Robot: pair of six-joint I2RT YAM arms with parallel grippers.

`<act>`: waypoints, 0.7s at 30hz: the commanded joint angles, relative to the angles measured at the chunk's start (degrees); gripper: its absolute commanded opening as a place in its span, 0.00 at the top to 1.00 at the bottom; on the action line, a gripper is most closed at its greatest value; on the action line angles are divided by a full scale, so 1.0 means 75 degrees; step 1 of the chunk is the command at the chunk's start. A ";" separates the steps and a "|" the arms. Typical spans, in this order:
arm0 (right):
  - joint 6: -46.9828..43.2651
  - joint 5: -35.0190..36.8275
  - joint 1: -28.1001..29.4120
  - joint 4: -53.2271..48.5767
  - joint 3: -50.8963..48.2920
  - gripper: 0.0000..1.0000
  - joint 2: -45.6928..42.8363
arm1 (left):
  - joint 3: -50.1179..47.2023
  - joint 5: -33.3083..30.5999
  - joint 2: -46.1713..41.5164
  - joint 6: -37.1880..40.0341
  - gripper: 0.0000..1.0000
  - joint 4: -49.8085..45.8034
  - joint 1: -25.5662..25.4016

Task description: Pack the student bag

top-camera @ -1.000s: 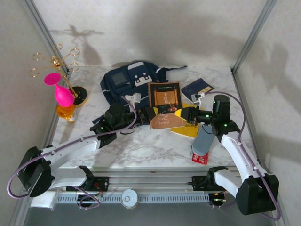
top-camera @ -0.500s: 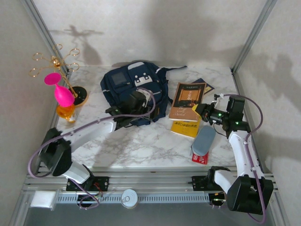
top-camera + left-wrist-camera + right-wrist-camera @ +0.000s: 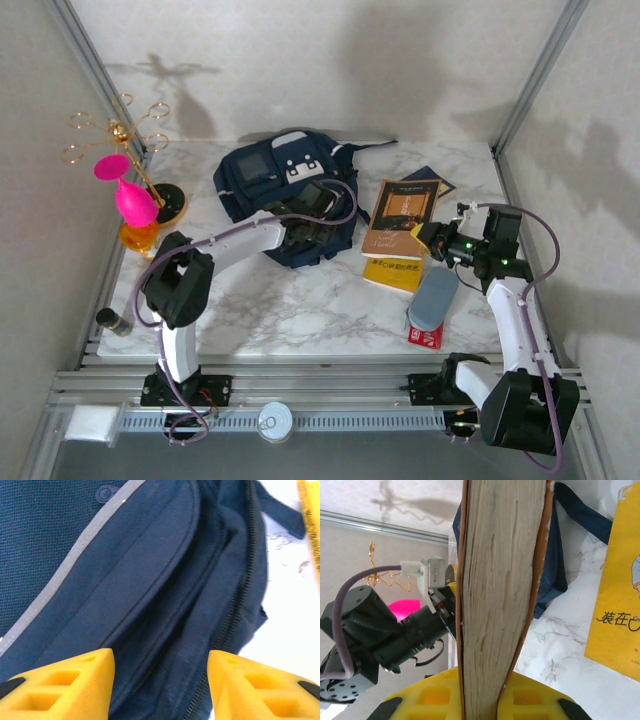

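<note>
- The student bag (image 3: 255, 178) lies near the table's (image 3: 300, 310) back edge, left of centre. It shows no readable label, only a white patch and grey stripes.
- The yellow book (image 3: 620, 580) carries Chinese print beginning "装在". The lettering on the brown book (image 3: 400, 210) is too small to read.
- The left gripper (image 3: 160, 680) hangs just over the bag's zipper (image 3: 235, 615), its fingers moderately apart with nothing between them.
- The right gripper (image 3: 480, 702) is clamped on the brown book, right of the table's centre, apart from the bag.
- A second ago the brown book was at the table's centre, and the left gripper was at the bag's near side, not over it.
</note>
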 commanded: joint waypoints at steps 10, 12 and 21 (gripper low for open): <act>0.0106 -0.0340 -0.0071 0.0688 -0.0114 1.00 0.0016 | 0.0855 0.1252 0.1070 0.0638 0.48 -0.0540 0.0320; 0.0172 -0.0374 -0.0071 0.0761 -0.0140 1.00 0.0056 | 0.1083 0.1142 0.1335 0.0602 0.53 -0.0633 0.0366; 0.0140 -0.0342 -0.0073 0.0707 -0.0023 1.00 0.0050 | 0.1360 0.1379 0.1510 0.0526 0.94 -0.0725 0.0572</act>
